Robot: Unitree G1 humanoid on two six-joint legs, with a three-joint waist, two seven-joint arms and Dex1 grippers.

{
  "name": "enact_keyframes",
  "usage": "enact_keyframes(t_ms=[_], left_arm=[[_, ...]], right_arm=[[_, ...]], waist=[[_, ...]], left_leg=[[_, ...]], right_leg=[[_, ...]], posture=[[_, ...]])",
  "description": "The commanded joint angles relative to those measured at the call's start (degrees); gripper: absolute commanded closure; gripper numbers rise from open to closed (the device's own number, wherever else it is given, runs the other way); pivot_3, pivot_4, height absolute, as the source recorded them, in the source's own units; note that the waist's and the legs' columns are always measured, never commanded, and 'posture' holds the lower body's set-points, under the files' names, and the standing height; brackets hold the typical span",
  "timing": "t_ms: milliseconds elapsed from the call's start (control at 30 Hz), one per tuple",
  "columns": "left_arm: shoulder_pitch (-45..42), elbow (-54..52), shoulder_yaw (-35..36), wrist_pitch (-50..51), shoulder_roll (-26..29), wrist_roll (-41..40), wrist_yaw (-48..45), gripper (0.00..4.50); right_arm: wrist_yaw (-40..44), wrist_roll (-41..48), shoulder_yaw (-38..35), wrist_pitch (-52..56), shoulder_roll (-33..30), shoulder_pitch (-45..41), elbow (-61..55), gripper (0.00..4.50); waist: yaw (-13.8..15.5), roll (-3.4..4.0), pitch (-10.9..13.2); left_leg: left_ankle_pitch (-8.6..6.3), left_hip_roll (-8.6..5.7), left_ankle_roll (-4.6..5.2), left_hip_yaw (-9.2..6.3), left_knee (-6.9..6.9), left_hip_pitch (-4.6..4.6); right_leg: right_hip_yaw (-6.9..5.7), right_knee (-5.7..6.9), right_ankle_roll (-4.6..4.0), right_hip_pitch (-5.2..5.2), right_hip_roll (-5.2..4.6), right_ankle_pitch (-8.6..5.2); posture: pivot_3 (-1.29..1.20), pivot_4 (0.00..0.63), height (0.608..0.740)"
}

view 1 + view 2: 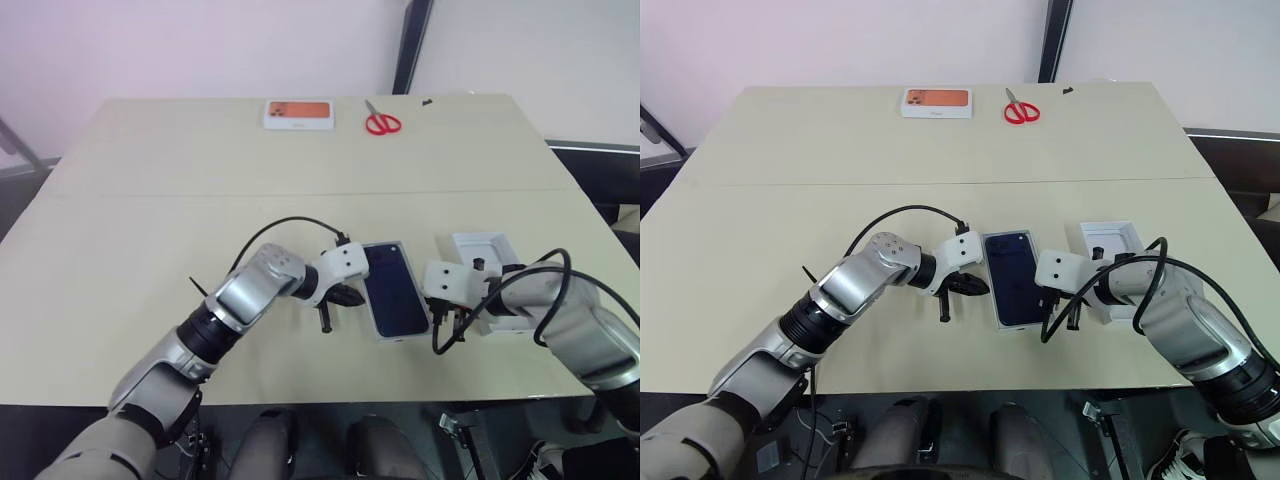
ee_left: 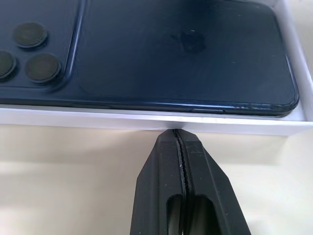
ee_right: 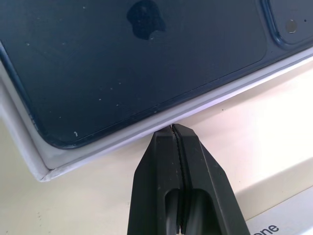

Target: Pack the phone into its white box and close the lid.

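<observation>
head view: a beige table (image 1: pixel 150 230); at upper centre a white box printed orange (image 1: pixel 298 113) and red scissors (image 1: pixel 381 122). at lower centre the navy phone (image 1: pixel 394 290) lies back up in the white box (image 1: pixel 399 338), the left gripper (image 1: pixel 343 295) at its left side, the right gripper (image 1: pixel 447 318) at its right, the lid (image 1: pixel 482 250) beyond.

left wrist view: closed jaws touch the box wall; three lenses show.

right wrist view: jaws closed against the box's wall.
</observation>
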Motion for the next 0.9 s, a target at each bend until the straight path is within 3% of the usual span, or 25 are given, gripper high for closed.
enact_keyframes(t_ms=[33,367,567,700,900], left_arm=[[-0.89,-0.83,1.46,-0.84,-0.45,0.17,0.63,4.47],[-0.73,0.11,2.31,-1.48,-0.53,0.51,2.45,4.47],[2.49,-4.87,3.48,-0.66,5.88,-0.39,-0.3,4.47],[7.0,-6.98,7.64,-2.63,12.64,-1.86,-2.53,4.5],[17.38,-10.02,17.72,-8.99,21.12,-7.72,-7.2,4.5]], right_arm=[[0.24,0.39,-0.47,-1.35,-0.42,-0.42,-1.67,4.5],[0.25,0.38,-0.72,-1.98,-0.34,-0.88,-1.13,4.5],[-0.63,0.59,-3.67,-1.54,-1.18,-2.38,1.41,4.5],[-0.15,5.09,-9.19,2.66,-0.59,-4.69,3.28,3.39],[-2.12,10.49,-15.01,14.44,0.16,-6.62,3.4,0.44]], waist=[[0.0,0.0,0.0],[0.0,0.0,0.0],[-0.42,0.01,0.0],[-0.77,0.05,-0.01],[-1.41,0.07,-0.02]], left_leg=[[0.0,0.0,0.0,0.0,0.0,0.0],[0.0,0.0,0.0,0.0,0.0,0.0],[0.0,0.01,-0.01,0.0,-0.01,0.0],[0.01,0.01,-0.01,0.0,-0.03,0.0],[0.0,0.05,-0.01,0.0,-0.09,0.01]], right_leg=[[0.0,0.0,0.0,0.0,0.0,0.0],[0.0,0.0,0.0,0.0,0.0,0.0],[0.01,0.01,0.0,-0.02,0.01,0.0],[0.02,0.02,0.0,-0.05,0.01,0.0],[0.03,-0.01,-0.01,-0.04,0.0,0.0]], posture=[[0.0,0.15,0.74],[0.0,0.15,0.74],[0.0,0.15,0.74],[0.0,0.15,0.74],[0.0,0.15,0.74]])
